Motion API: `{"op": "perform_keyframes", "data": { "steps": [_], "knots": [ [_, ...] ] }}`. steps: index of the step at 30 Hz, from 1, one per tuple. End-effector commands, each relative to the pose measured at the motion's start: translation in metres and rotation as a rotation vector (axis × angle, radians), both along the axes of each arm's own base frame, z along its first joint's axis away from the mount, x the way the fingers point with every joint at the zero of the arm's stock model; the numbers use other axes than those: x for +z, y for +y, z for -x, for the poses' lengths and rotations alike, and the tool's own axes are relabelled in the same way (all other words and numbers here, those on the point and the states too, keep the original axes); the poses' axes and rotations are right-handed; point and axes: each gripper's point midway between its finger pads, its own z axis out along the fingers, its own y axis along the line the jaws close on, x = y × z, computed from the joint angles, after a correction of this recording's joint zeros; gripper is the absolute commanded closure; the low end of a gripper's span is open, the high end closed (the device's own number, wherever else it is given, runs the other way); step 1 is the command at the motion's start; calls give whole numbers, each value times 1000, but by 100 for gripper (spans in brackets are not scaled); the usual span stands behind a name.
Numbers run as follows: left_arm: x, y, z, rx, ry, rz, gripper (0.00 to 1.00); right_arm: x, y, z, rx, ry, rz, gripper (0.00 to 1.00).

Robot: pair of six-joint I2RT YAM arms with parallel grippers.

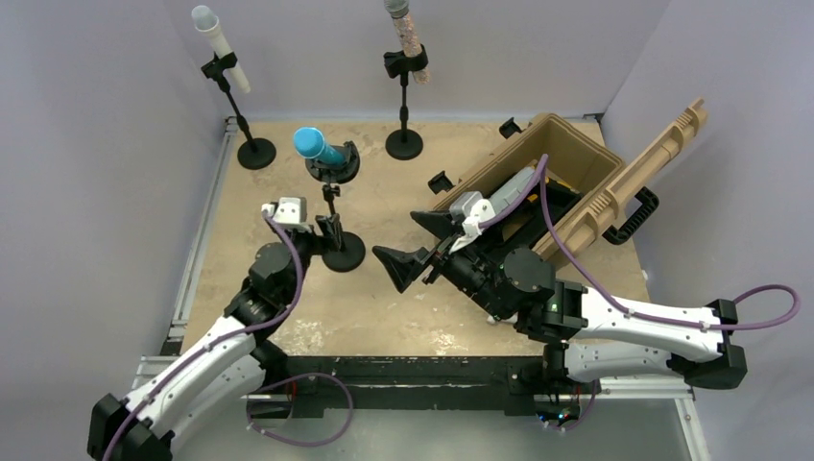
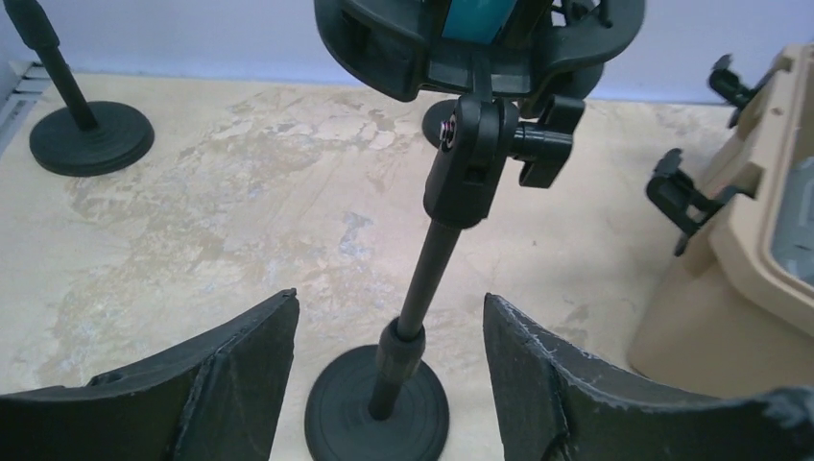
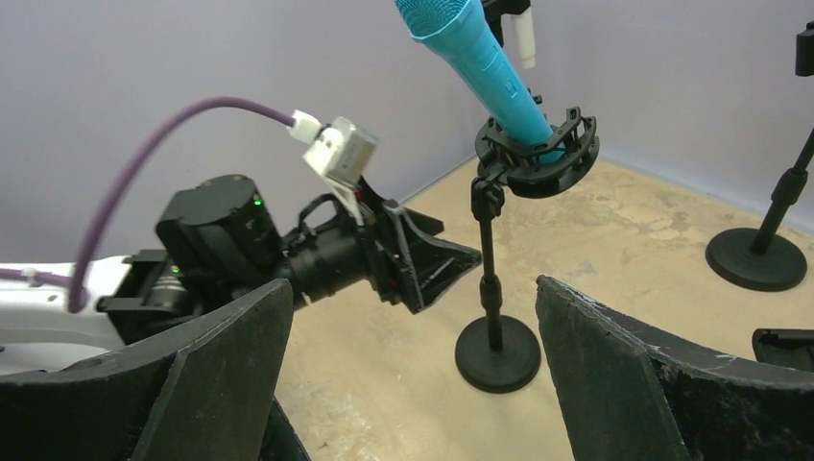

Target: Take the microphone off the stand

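Note:
A blue microphone [image 1: 318, 146] sits tilted in a black shock mount [image 1: 336, 163] on a short black stand [image 1: 344, 252] at the table's middle left. My left gripper [image 1: 331, 229] is open, with its fingers on either side of the stand's pole [image 2: 422, 288], well above the base [image 2: 376, 408]; it is not touching the pole. My right gripper [image 1: 413, 245] is open and empty to the right of the stand, facing it. In the right wrist view the microphone [image 3: 475, 62] leans left out of the mount [image 3: 538, 154], above the left gripper [image 3: 422, 259].
A white microphone on a stand [image 1: 219, 43] and a speckled one [image 1: 408, 38] stand at the back. An open tan case [image 1: 547, 182] with its lid [image 1: 643, 173] lies at the right, close behind my right arm.

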Motion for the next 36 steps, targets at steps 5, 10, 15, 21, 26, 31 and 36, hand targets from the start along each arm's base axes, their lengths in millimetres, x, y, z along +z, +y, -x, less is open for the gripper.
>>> {"op": "perform_keyframes", "data": {
  "steps": [5, 10, 15, 21, 26, 31, 36],
  "knots": [
    [53, 14, 49, -59, 65, 73, 27, 37, -6, 1, -4, -23, -83, 5],
    [127, 22, 53, -51, 17, 41, 17, 41, -4, 1, -1, -31, -78, 5],
    [179, 6, 46, -125, -67, 15, 10, 48, -6, 1, -5, -24, -97, 5],
    [206, -5, 38, -162, -156, 17, 4, 55, -15, 4, 0, -7, -138, 5],
    [215, -7, 21, -118, -161, 19, 5, 57, -22, 4, -10, 1, -159, 6],
    [219, -11, 3, -77, -171, 14, 7, 58, -24, 3, -15, 5, -166, 6],
    [224, -22, -11, -91, -176, -7, 14, 55, -27, 3, -22, 13, -166, 6]
  ]
}}
